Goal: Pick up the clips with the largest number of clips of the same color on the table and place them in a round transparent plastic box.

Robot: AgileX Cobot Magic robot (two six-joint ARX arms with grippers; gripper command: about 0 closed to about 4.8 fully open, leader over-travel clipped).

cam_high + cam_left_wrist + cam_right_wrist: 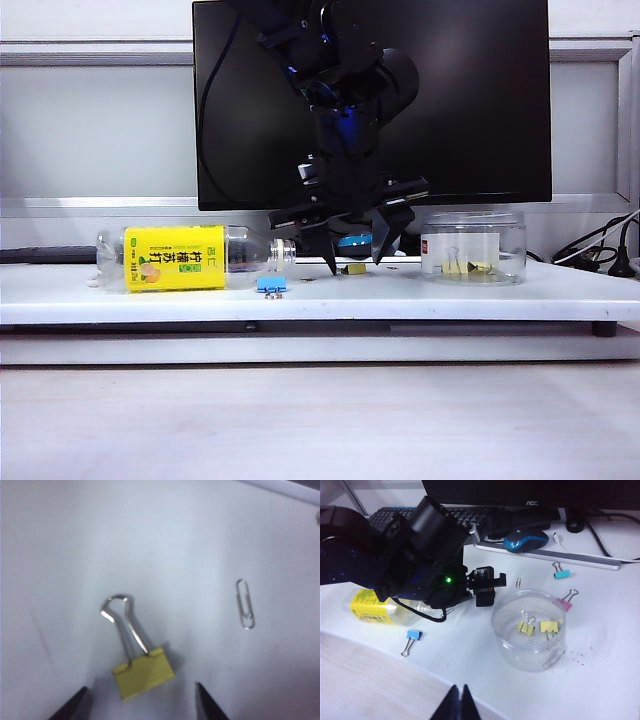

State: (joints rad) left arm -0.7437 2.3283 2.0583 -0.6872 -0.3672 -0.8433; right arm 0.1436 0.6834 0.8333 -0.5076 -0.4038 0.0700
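Observation:
One yellow clip lies flat on the white table, its silver wire handles pointing away from my left gripper. That gripper is open, with a dark fingertip on either side of the clip and not touching it. In the exterior view the left gripper hangs just above this clip, left of the round transparent plastic box. Two more yellow clips lie inside the box. My right gripper is shut and empty near the table's front edge.
A bottle with a yellow label lies on its side at the left, with a blue clip in front of its neck. Beside the box are a paper clip, a teal clip and a pink clip. A mouse sits behind.

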